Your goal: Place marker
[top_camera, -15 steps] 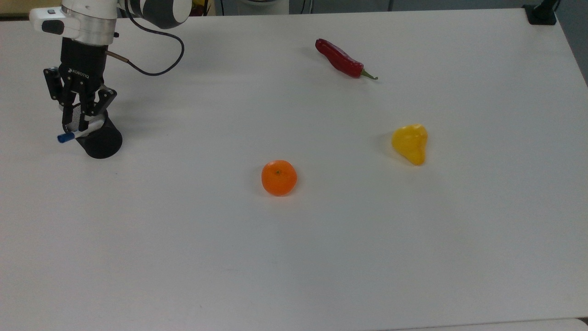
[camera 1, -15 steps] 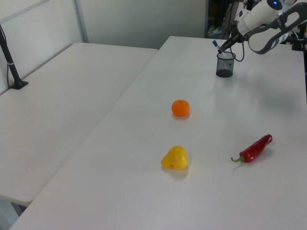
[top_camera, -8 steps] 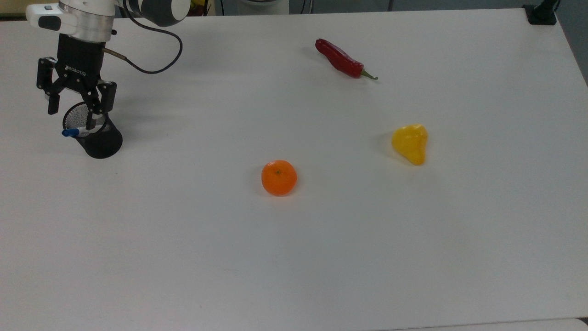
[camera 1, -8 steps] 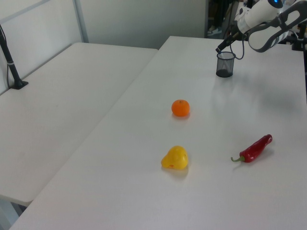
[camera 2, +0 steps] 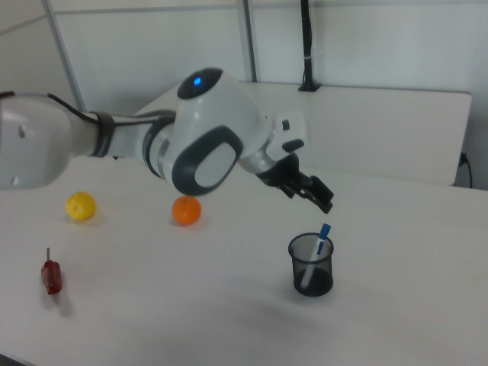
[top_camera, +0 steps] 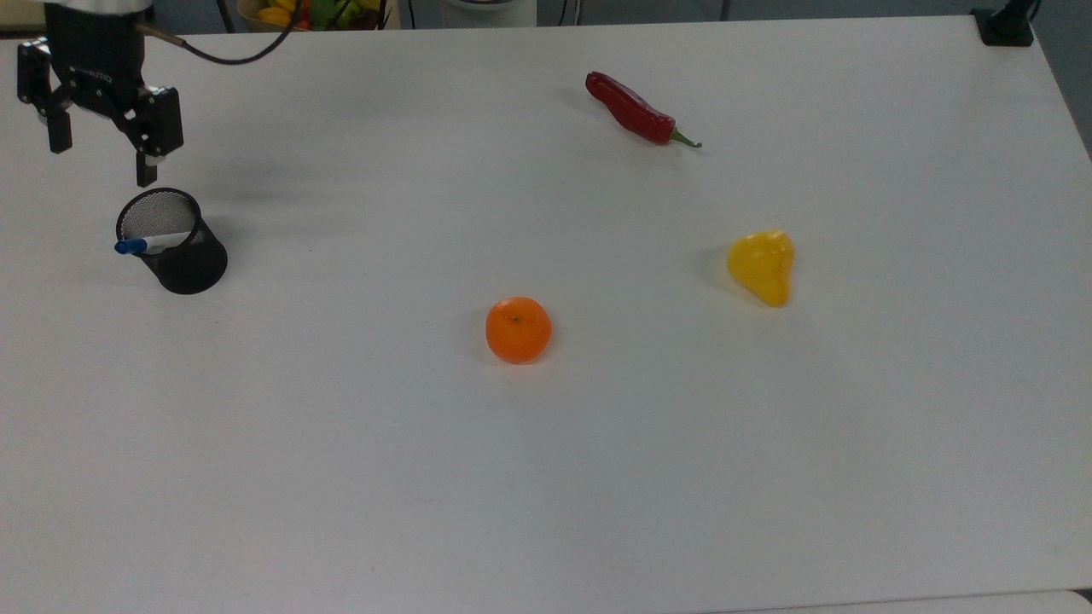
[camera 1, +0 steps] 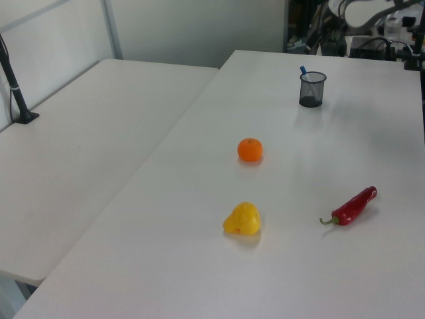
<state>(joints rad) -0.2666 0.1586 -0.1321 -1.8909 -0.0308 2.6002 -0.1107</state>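
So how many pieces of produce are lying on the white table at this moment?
3. The red chili lies toward the top view's far edge, the yellow pepper at the top view's right, and the orange near the middle. None looks hidden; more fruit sits off the table beyond its far edge.

Gripper (top_camera: 101, 162) at top view's upper left, fingers pointing down, spread wide apart, nothing between them. In right view, gripper (camera 2: 320, 200) hangs off white arm (camera 2: 122, 145) reaching in from right view's left, wrist angled down toward right view's right. Black cable loops from wrist.
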